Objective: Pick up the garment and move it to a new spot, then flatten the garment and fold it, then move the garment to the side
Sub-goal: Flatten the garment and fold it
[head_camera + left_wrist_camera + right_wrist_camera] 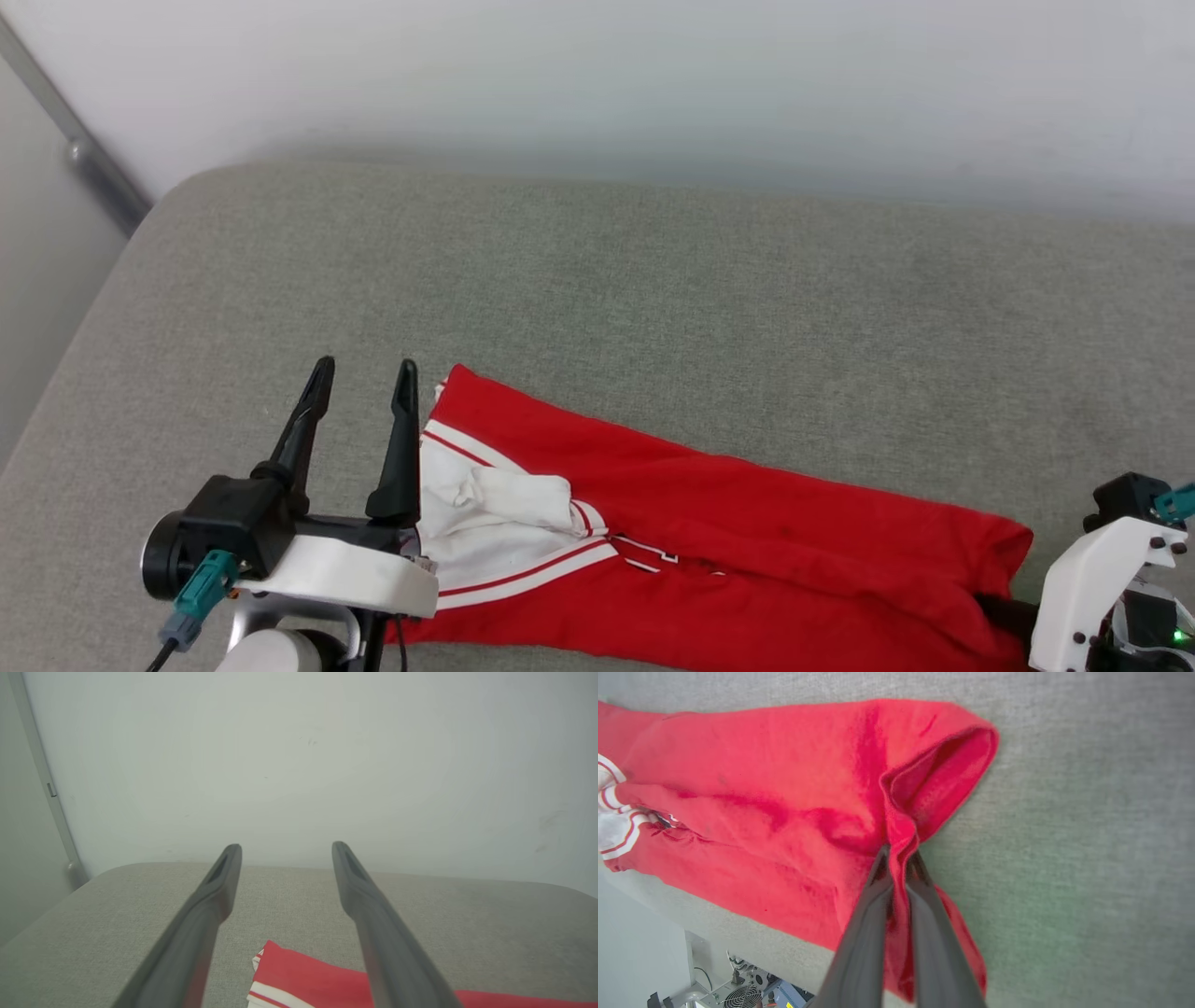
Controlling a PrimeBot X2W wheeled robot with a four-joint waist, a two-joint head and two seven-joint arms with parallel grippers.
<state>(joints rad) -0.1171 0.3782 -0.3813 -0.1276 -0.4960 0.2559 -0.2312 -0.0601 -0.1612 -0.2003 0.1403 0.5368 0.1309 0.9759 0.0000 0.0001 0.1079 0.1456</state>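
Garment (747,541) is laid lengthwise across the near part of a grey cushion (653,280), stretched from the lower left of the head view to the lower right. A white sleeve (509,499) is bunched at its left end, and red-and-white striped trim is seen beside it. The right end effector (899,855) is closed on the garment. In the right wrist view a ridge of red cloth at the open hem is pinched between its two dark fingers, which are set nearly together, and the cloth around the pinch is gathered into creases. In the head view that pinch is found at the garment's right end, close to the cushion's near edge. The left end effector (366,366) is spread wide, with nothing held between its fingers. It is held well above the garment's left end, not touching the cloth. In the left wrist view the fingers are pointed over the cushion toward a pale wall (299,756), and the garment's striped corner is seen below, between them.
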